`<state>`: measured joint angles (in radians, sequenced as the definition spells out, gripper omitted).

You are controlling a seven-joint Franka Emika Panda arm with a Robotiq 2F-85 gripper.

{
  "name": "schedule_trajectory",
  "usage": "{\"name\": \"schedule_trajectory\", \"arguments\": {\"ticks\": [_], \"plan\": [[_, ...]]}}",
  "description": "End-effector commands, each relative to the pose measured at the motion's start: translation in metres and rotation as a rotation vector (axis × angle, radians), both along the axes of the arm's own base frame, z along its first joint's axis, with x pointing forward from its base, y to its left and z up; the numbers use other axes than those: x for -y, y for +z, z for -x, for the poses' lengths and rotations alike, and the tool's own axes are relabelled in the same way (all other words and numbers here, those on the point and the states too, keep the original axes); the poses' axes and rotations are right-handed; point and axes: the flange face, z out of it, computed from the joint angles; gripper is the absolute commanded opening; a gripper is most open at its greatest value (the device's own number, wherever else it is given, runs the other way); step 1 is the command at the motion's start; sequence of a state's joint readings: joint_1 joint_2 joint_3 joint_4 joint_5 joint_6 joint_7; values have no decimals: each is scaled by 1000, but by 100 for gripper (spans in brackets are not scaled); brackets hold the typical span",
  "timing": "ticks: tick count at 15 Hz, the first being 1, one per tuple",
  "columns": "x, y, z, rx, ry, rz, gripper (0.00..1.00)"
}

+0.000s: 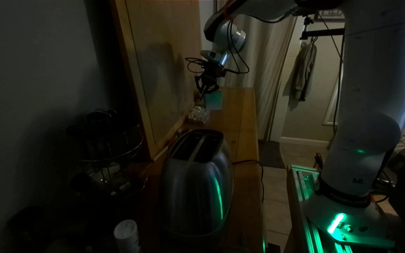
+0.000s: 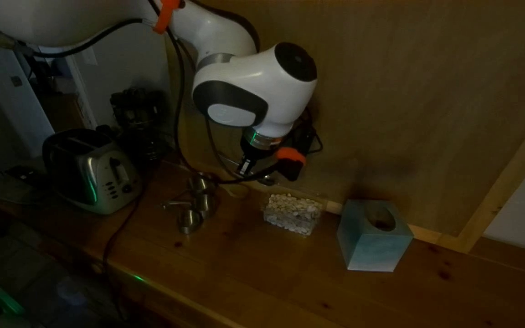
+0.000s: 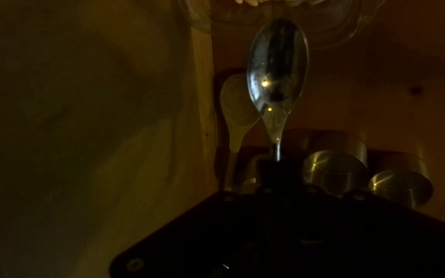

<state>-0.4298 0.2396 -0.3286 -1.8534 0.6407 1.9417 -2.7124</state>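
My gripper (image 3: pixel 278 173) is shut on the handle of a shiny metal spoon (image 3: pixel 278 65), whose bowl points forward in the wrist view. The gripper also shows in an exterior view (image 1: pixel 207 86), above the counter near the wooden panel. The spoon bowl shows dimly below the wrist in an exterior view (image 2: pixel 267 180). A clear container (image 2: pixel 292 214) of pale pieces stands just ahead of the spoon; its edge shows in the wrist view (image 3: pixel 334 36). A pale spoon-shaped utensil (image 3: pixel 238 102) lies beneath, by the panel. Metal measuring cups (image 3: pixel 334 170) sit beside it. The finger pads are very dark.
A blue tissue box (image 2: pixel 374 241) stands beyond the container. A metal toaster (image 1: pixel 197 182) with a trailing cord (image 2: pixel 119 232) stands on the wooden counter (image 2: pixel 226 273). A tall wooden panel (image 2: pixel 404 114) borders the counter. A dark wire rack (image 1: pixel 109 154) and white cylinder (image 1: pixel 126 233) stand near the toaster.
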Motion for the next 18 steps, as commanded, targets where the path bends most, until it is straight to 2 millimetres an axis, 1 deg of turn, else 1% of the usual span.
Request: {"name": "schedule_trajectory", "arguments": {"ticks": [1, 4, 9, 17, 18], "plan": [[19, -6, -14, 39, 13, -48, 2], [27, -13, -22, 40, -24, -73, 2], [41, -32, -30, 39, -71, -117, 2], [67, -64, -26, 45, -138, -188, 2], [71, -66, -26, 50, -145, -198, 2]]}}
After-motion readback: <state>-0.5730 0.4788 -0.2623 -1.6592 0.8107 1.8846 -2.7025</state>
